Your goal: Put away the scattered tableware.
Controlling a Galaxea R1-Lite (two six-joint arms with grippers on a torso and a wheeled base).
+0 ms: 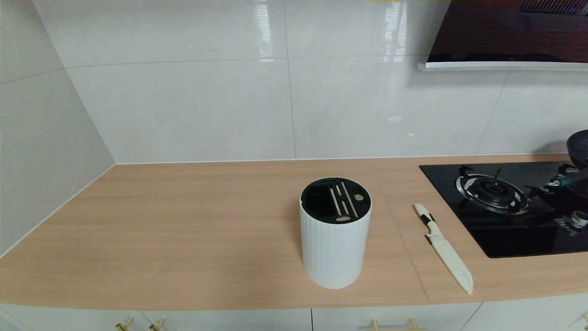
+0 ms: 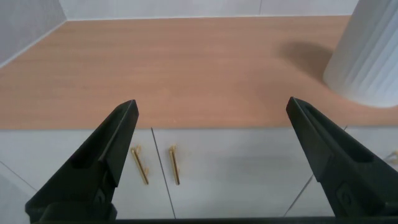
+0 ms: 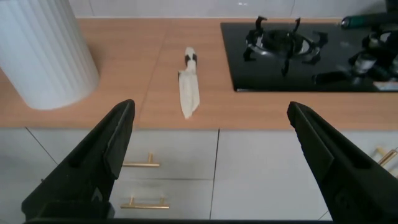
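A cream knife [image 1: 443, 246] with a black band on its handle lies flat on the wooden counter [image 1: 183, 230], between the holder and the stove, blade toward the front edge. In the right wrist view the knife [image 3: 188, 91] lies ahead of my right gripper [image 3: 211, 165], which is open and held in front of the counter edge. A white ribbed cylindrical holder [image 1: 335, 232] with a black slotted top stands upright left of the knife. My left gripper [image 2: 211, 162] is open, off the counter's front edge, with the holder [image 2: 367, 50] ahead of it to one side.
A black gas stove [image 1: 510, 202] is set into the counter at the right, with a dark pan [image 1: 578, 147] at its far edge. Tiled walls close the back and left. Cabinet doors with gold handles [image 3: 140, 164] run below the counter.
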